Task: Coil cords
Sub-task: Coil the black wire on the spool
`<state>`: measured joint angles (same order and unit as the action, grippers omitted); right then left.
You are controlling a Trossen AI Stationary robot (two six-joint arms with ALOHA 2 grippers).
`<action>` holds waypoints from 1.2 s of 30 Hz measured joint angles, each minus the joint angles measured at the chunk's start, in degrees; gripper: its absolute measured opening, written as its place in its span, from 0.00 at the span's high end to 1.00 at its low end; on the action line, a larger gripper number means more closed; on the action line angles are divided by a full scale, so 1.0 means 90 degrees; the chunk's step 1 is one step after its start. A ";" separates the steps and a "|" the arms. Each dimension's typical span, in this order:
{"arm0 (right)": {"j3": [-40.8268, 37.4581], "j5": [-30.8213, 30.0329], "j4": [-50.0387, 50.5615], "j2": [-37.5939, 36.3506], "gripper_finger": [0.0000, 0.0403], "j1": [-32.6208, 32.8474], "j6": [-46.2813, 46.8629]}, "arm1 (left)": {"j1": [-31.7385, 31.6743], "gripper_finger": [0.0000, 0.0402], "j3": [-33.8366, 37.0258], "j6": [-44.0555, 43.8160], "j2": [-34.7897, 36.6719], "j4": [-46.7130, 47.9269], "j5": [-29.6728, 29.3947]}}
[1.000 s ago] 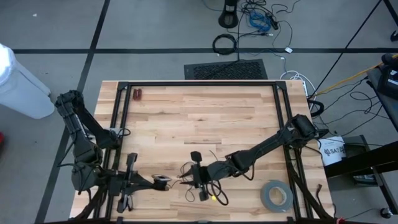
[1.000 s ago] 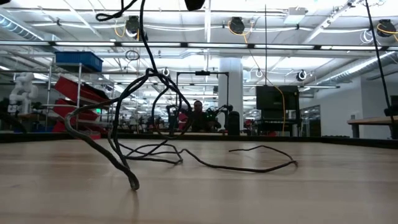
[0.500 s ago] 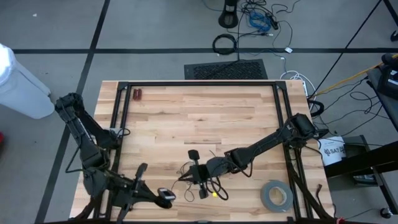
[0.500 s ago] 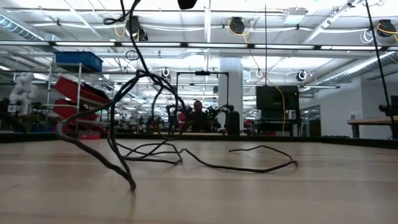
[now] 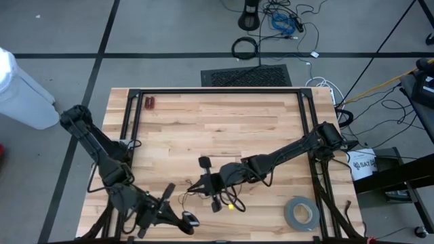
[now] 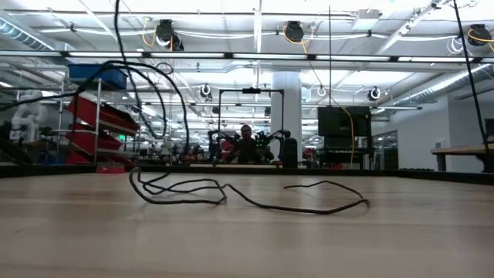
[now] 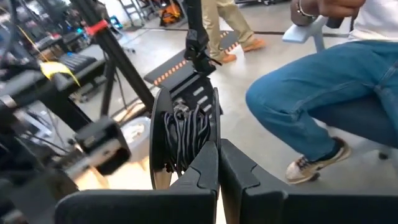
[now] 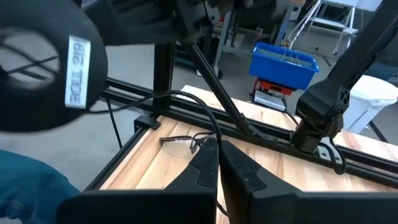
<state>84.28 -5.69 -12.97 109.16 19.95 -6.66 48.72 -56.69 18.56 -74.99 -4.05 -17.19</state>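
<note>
Right gripper (image 5: 203,181) pinches cord (image 5: 234,200) mid-table; left gripper (image 5: 192,221), closed, is above table (image 5: 203,122) near its edge.

- The left arm reaches along the table's left side to its near edge; the left gripper (image 5: 184,219) has its fingers (image 7: 205,171) pressed together.
- The right arm stretches from the right side toward the table's middle; the right gripper (image 5: 205,183) is closed too.

Grey floor (image 5: 169,34) with black tape lines, black mat (image 5: 246,76) at table's far edge, loose cables beyond. Wooden table (image 5: 217,129), black frame. Low view: open workshop hall, white column (image 6: 287,100), ceiling lamps, red shelving (image 6: 93,127), dark monitor (image 6: 338,122).
</note>
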 joint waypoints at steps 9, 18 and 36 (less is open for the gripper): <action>0.0783 -0.0368 0.1214 0.0000 1.00 0.0241 -0.0109 | -0.0123 1.00 0.0002 -0.1305 -0.0004 0.0576 0.0126; 0.1405 -0.0739 0.2150 -0.0007 1.00 0.0564 -0.0316 | -0.0120 1.00 0.0002 -0.1367 -0.0004 0.0669 0.0032; 0.1783 -0.1240 0.3786 -0.0010 1.00 0.0935 0.0206 | 0.0035 1.00 0.0002 -0.2075 0.0472 0.1748 -0.1777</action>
<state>100.32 -16.85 21.10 109.08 28.37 -4.80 49.03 -56.66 -0.12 -70.74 11.69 -33.18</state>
